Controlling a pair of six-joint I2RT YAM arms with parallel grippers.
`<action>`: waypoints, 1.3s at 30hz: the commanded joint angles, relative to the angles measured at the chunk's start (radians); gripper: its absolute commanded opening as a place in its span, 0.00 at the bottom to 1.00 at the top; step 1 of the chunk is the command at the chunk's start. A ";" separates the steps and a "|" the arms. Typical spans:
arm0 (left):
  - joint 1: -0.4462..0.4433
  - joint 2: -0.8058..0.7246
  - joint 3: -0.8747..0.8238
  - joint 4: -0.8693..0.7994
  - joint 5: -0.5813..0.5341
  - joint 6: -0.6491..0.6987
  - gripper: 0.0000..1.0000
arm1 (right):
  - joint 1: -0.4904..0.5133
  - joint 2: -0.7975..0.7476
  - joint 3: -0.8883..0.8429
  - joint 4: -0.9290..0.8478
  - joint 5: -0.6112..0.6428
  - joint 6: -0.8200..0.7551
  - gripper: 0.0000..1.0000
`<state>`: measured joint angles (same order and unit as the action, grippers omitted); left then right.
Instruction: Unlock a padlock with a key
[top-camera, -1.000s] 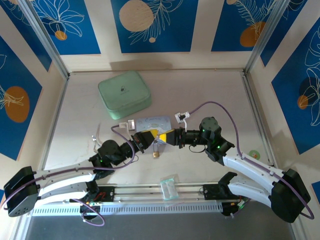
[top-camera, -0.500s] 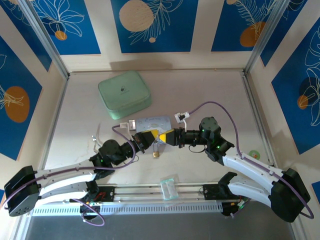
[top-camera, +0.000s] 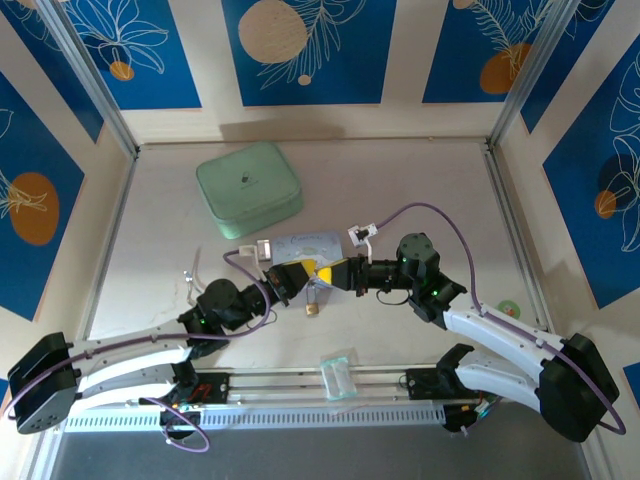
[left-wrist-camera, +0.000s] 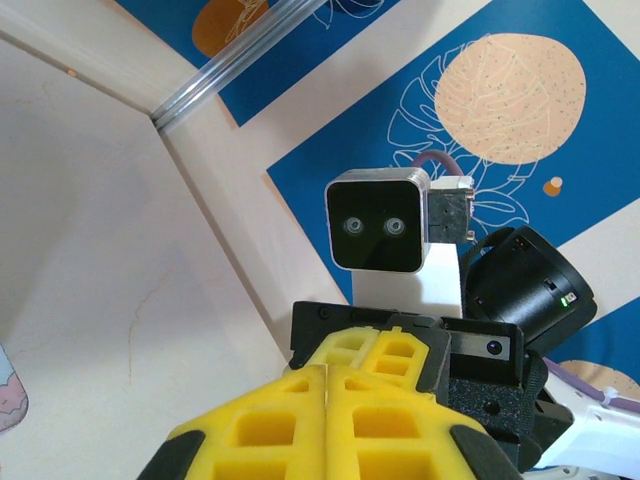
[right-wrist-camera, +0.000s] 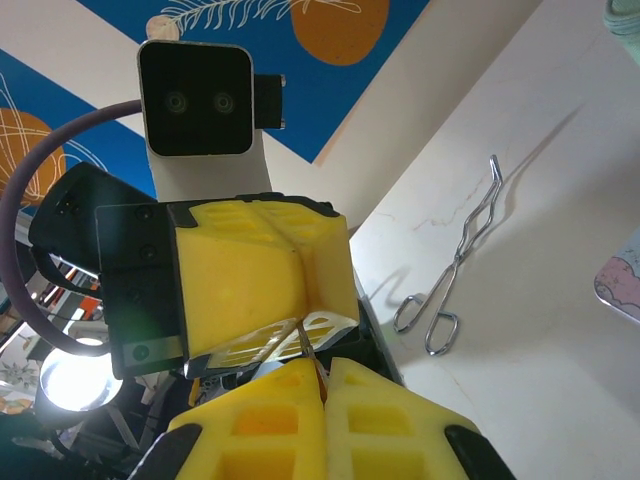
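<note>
My two grippers meet tip to tip above the table's middle. The left gripper (top-camera: 305, 275) is shut, and the small brass padlock (top-camera: 313, 309) lies on the table just in front of the meeting point, its silver shackle toward the back. The right gripper (top-camera: 324, 274) is also shut. In the right wrist view a thin silver sliver, seemingly the key (right-wrist-camera: 303, 338), sticks out between the right gripper's (right-wrist-camera: 325, 366) yellow fingers. It reaches the seam of the left fingers (right-wrist-camera: 250, 280). In the left wrist view the left gripper (left-wrist-camera: 327, 368) has its fingers pressed together, with the right fingers (left-wrist-camera: 390, 350) right behind. The padlock is hidden in both wrist views.
A mint-green case (top-camera: 248, 188) lies at the back left. A light blue printed box (top-camera: 305, 245) sits just behind the grippers. Metal tongs (top-camera: 190, 285) lie left of the left arm. A clear plastic bag (top-camera: 338, 375) rests near the front rail.
The right arm has edged slightly left toward the left gripper. The left arm and the padlock on the table have stayed in place.
</note>
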<state>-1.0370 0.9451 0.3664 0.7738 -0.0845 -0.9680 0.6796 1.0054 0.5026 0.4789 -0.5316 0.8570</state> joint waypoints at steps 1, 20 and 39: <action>0.002 -0.024 -0.006 -0.010 -0.020 0.007 0.00 | 0.006 -0.002 0.009 -0.006 -0.016 -0.017 0.00; 0.002 -0.139 0.131 -0.720 -0.273 -0.008 1.00 | -0.017 -0.043 -0.020 -0.255 0.142 -0.055 0.00; -0.026 0.275 0.193 -0.787 -0.194 0.043 0.60 | -0.029 -0.061 -0.103 -0.349 0.271 -0.072 0.00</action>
<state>-1.0546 1.1969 0.5266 -0.0235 -0.2611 -0.9550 0.6540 0.9722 0.4198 0.1467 -0.2955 0.7994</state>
